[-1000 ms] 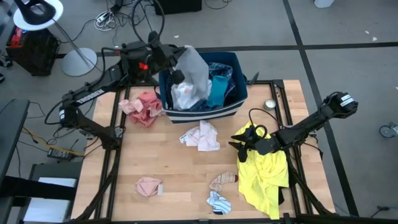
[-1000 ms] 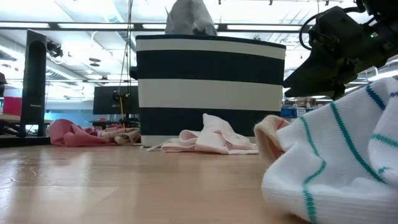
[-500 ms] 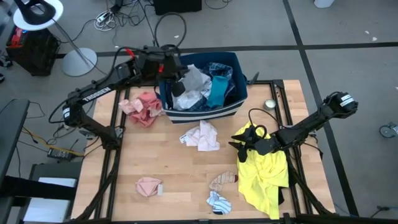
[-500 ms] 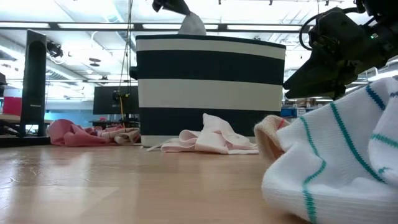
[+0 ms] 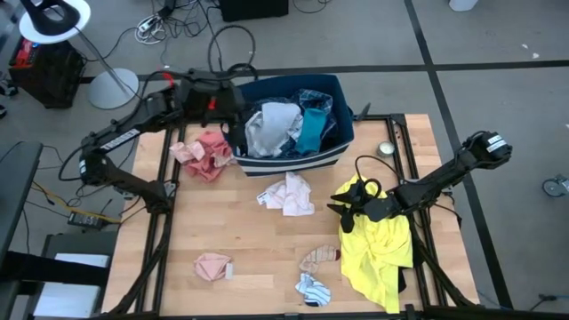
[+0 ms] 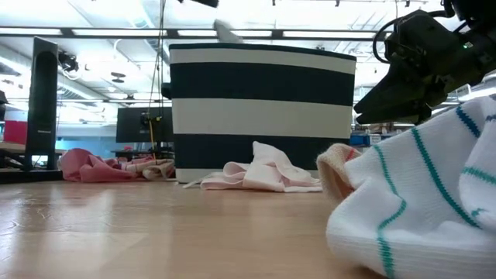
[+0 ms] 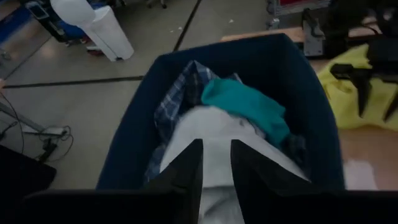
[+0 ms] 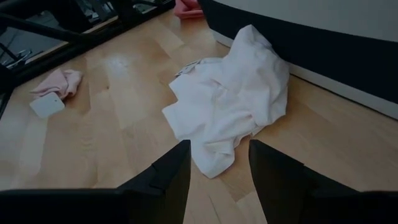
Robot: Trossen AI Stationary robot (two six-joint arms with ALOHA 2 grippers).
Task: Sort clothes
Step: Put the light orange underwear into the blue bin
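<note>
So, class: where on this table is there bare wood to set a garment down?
The widest bare patch lies between the pink heap, the white piece and the small pink piece. It is crowded around the yellow shirt, the right tool and the striped sock.

Navy striped bin (image 5: 293, 158) on wooden table (image 5: 231, 231), white lamp base (image 5: 113, 87)

You see the striped bin (image 6: 262, 112) standing on the table (image 6: 155, 232), a pale pink garment (image 6: 267, 170) at its foot, and a white teal-striped cloth (image 6: 418, 209) closest to you.
</note>
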